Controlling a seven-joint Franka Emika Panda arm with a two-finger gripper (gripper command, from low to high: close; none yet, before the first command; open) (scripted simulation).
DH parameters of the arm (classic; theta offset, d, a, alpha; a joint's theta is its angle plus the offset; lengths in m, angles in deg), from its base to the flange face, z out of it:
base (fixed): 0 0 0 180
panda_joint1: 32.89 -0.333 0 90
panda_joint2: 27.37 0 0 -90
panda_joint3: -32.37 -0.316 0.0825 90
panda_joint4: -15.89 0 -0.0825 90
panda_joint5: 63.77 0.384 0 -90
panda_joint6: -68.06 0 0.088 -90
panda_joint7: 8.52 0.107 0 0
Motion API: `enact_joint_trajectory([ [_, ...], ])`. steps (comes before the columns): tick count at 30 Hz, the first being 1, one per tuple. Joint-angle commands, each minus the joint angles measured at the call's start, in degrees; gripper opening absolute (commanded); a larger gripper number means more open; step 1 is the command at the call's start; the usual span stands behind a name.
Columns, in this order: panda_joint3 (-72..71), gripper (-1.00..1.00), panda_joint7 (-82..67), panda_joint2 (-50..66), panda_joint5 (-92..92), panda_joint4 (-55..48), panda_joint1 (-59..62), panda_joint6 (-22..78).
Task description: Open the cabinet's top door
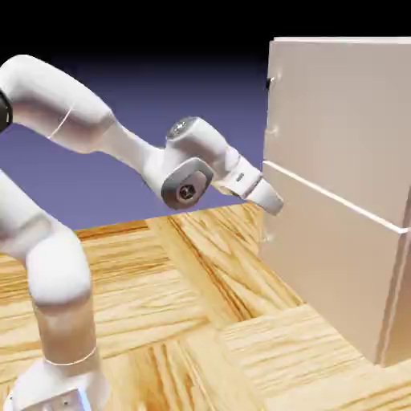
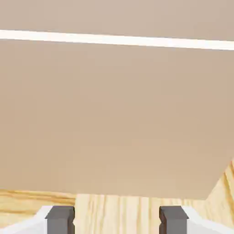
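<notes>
Wood-patterned floor (image 1: 185, 281) | gripper (image 2: 117, 220): fingers apart, empty | top door (image 1: 341, 120), above gripper: probably stiff, swinging panel | grip: likely dark edge fitting (image 1: 269, 83), higher up

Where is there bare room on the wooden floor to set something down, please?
The wooden floor is bare between the arm's base and the cabinet, up to the floor's far edge. It is crowded higher up beside the cabinet, where the tool, open, hangs close to its side.
</notes>
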Motion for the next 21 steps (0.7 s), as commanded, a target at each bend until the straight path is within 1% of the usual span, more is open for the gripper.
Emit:
enact_joint_trajectory([
  [1,-1.29,0.0,-1.61,-0.36,2.5,-1.09,1.19,-0.29],
  [21,-27.02,0.0,-33.77,-7.61,52.34,-22.84,24.93,-6.04],
])
